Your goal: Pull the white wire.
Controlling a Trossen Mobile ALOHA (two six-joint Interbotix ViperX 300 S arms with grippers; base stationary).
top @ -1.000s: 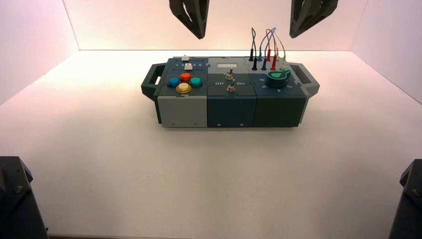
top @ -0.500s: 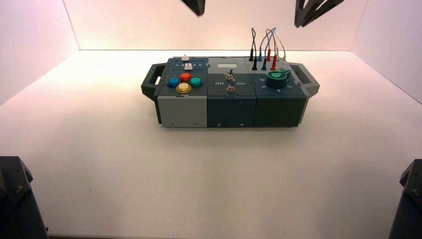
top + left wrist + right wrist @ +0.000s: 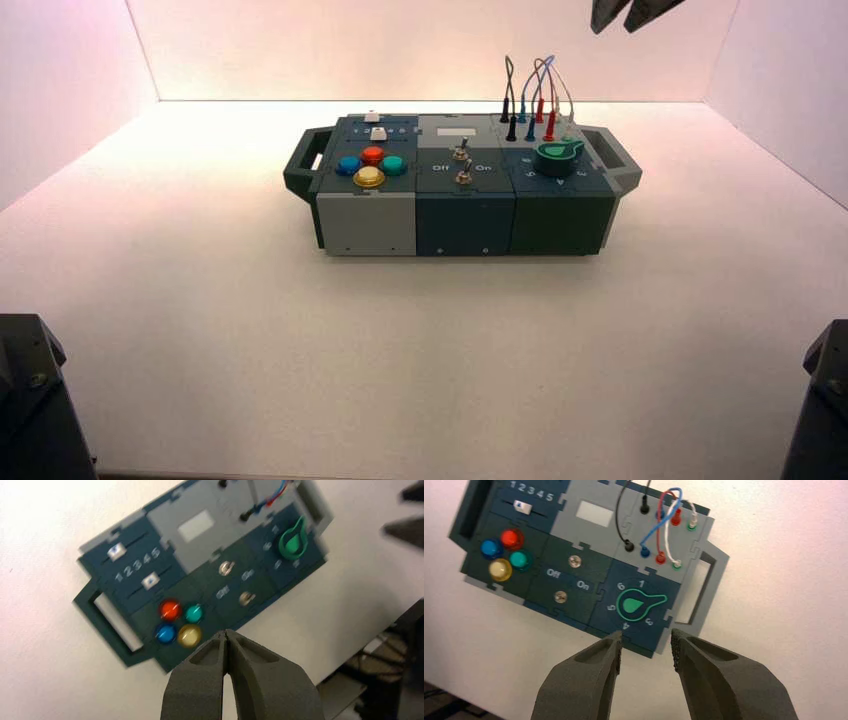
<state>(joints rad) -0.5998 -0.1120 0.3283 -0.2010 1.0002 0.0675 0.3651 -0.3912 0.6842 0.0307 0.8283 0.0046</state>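
The white wire [image 3: 667, 536] loops between two white plugs [image 3: 676, 562] in the box's wire panel, seen from above in the right wrist view. In the high view it arcs at the box's back right corner [image 3: 569, 104]. My right gripper [image 3: 646, 641] is open and empty, high above the box's front edge near the green knob [image 3: 636, 604]. Only its tips show at the top of the high view [image 3: 625, 12]. My left gripper [image 3: 226, 632] is shut and empty, high above the box's button end. It is out of the high view.
The box [image 3: 465, 215] stands mid-table with a handle at each end. Black [image 3: 620, 515], blue [image 3: 663, 517] and red [image 3: 659, 527] wires cross beside the white one. Two toggle switches [image 3: 462, 163], round coloured buttons [image 3: 370, 166] and sliders [image 3: 116, 552] sit on top. Dark arm bases [image 3: 30, 400] fill the front corners.
Both grippers have risen in the high view. The left one has left the frame, and only the right one's tips remain. The box and wires have not moved.
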